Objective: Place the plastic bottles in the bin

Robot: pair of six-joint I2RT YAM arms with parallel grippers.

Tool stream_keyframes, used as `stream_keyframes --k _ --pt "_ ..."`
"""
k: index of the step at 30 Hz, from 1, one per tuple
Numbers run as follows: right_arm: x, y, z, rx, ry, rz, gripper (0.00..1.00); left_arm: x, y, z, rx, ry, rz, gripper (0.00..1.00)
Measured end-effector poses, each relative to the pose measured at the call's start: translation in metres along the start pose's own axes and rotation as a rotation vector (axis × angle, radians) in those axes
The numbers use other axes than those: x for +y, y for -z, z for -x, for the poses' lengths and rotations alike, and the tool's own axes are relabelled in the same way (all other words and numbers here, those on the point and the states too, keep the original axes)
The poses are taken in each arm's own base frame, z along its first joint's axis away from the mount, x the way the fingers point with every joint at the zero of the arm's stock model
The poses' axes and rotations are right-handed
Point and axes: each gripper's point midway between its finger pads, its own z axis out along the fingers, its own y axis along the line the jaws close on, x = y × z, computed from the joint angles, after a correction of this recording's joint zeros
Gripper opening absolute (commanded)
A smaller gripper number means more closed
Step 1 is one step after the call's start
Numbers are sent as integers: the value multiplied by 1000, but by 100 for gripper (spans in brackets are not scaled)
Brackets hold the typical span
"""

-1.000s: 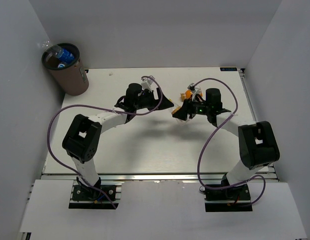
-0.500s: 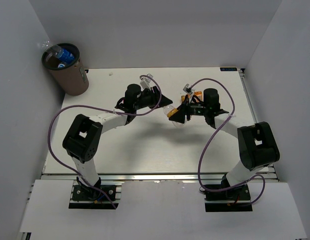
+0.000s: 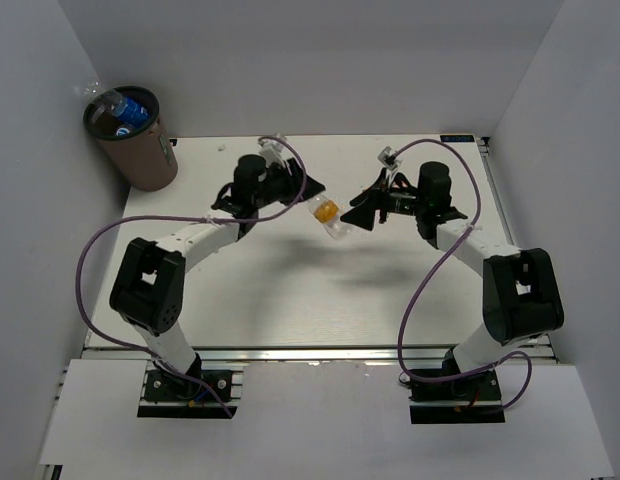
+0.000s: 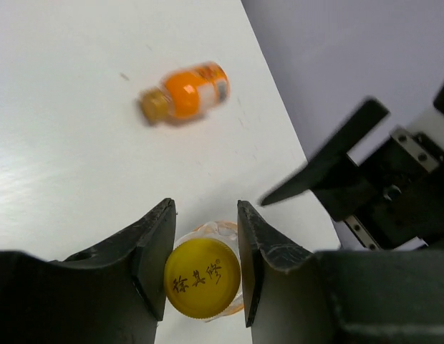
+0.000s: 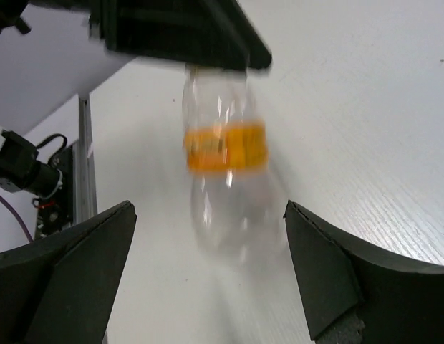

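1. The left gripper [image 4: 203, 215] clamps the yellow-capped bottle [image 4: 202, 278] by its neck, above mid-table [image 3: 290, 300]. The right gripper [image 3: 362, 212] gapes wide beside it, not touching.
2. The bin [image 3: 150, 160], at the far-left corner, already contains a blue-labelled bottle [image 3: 135, 110].
3. An orange bottle [image 4: 186, 93] lies on the table, not yet binned, and neither is the held one.

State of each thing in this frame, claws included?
left claw: shut on yellow-capped bottle
right claw: open, not touching it
yellow-capped bottle: held at its cap end
orange bottle: lying on its side on the table
bin: upright, blue-labelled bottle inside
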Motion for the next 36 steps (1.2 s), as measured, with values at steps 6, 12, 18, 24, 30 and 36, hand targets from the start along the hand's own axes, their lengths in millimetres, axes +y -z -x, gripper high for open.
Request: stream_keyframes --k 6,12,18,24,30,36 --pt "-7 25 29 -81 -20 -3 89 67 68 156 -335 -68 264 0" --pt "-14 40 32 -113 -49 -37 89 99 192 310 -729 -204 658 0" --pt "-4 47 33 -132 -28 -60 89 112 320 395 -1040 -253 977 0" --pt "3 54 48 -161 57 -94 89 176 368 433 -1146 -199 1178 0" --pt "-5 56 47 -160 72 -147 89 258 329 407 -989 -143 1273 0" --pt "-12 55 41 -148 54 -168 89 283 310 391 -919 -119 1288 94"
